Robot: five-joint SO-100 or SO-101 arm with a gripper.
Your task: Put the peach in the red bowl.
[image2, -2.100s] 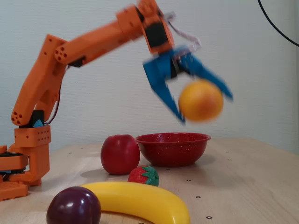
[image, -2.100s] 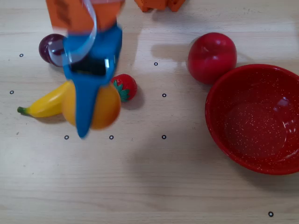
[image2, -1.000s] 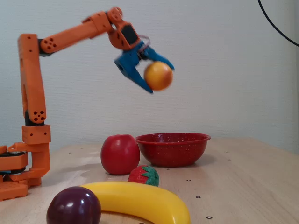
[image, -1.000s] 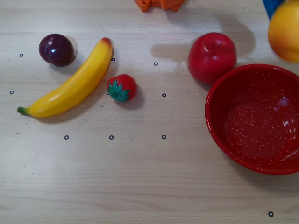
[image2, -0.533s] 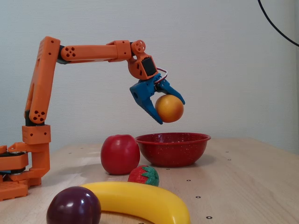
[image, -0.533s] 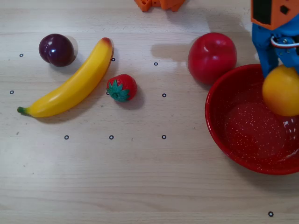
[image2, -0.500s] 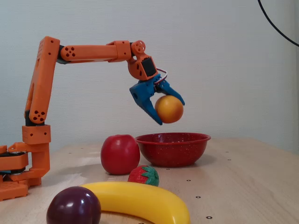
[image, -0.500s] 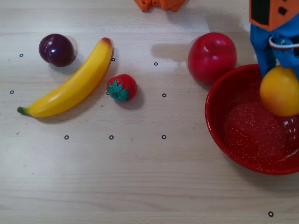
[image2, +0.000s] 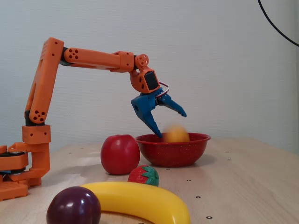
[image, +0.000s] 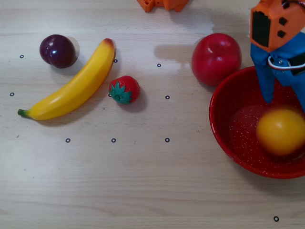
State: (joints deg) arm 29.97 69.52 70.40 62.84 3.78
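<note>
The fixed view shows the gripper [image2: 172, 123] spread above the blurred peach [image2: 176, 135].

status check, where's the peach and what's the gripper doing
Gripper open above the red bowl. Peach released, blurred, inside the bowl. Nothing in the way.
</note>
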